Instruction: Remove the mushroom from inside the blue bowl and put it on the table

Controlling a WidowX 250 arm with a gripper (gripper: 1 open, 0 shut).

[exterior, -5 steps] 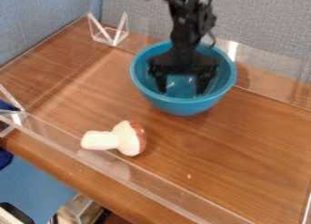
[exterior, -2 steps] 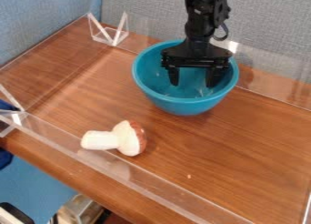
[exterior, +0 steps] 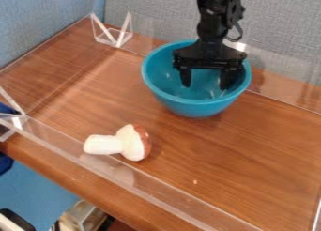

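The mushroom [exterior: 119,143] lies on its side on the table [exterior: 238,160] near the front acrylic wall, cream stem to the left, reddish-brown cap to the right. The blue bowl [exterior: 189,94] stands at the back middle of the table, and nothing shows inside it. My gripper [exterior: 208,72] hangs over the bowl's far half, its black fingers [exterior: 183,73] spread wide and pointing down, open with nothing between them. It is well apart from the mushroom.
Low clear acrylic walls [exterior: 75,164] edge the tabletop at front and back. A clear triangular stand [exterior: 113,32] sits at the back left corner. A blue object [exterior: 10,111] shows at the left edge.
The gripper has risen a little in the bowl and shifted right and back, staying open. The bowl seems to have shifted slightly right. The mushroom has not moved.
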